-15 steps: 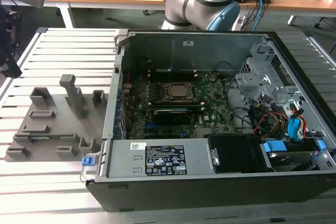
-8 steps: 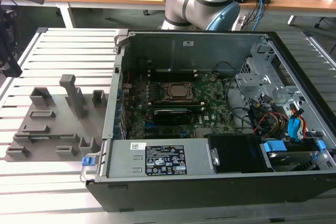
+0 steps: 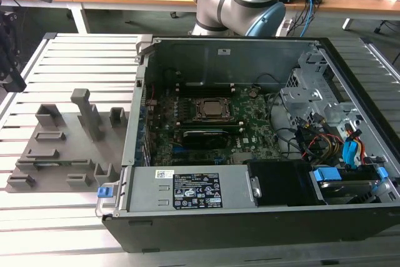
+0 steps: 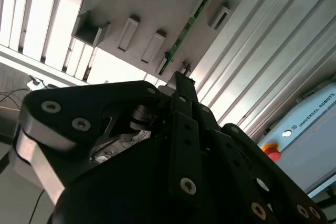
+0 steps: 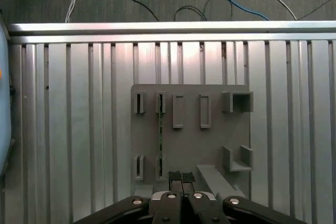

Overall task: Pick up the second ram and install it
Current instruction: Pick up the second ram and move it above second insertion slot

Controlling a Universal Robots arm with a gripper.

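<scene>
Gripper (image 5: 181, 176): closed up, tip against tip, nothing held between.
Gripper place: hanging over the near edge of the grey fixture (image 5: 210, 145), touching none of it.
Second ram (image 5: 160, 140): thin green stick, standing on its long edge in the fixture, not picked up.
Ram support: each end tucked into one of two slotted blocks (image 5: 161, 103), the middle spanning the bare plate between them.
Ram vs gripper: apart, no contact; the closer end lies just beside the gripper tips and off to one side, not in line with them; the other end well away from the gripper.
Ram in second wrist view: green strip (image 4: 184, 32) beyond the gripper tips, clear of them.
Hidden: both ram ends sunk in their blocks, so the very tips are covered.
Hard to tell: chips on the stick too small to make out; which face carries them unclear.
Cut off: gripper body runs out of the picture in both wrist views and covers the near part of the fixture in the second wrist view.
Long axis: level, parallel to the slats of the table (image 5: 79, 129), pointing from the gripper side toward the far table rail.
Fixture place: on the slatted table, at the exterior view's left of the open PC case (image 3: 219, 189).
</scene>
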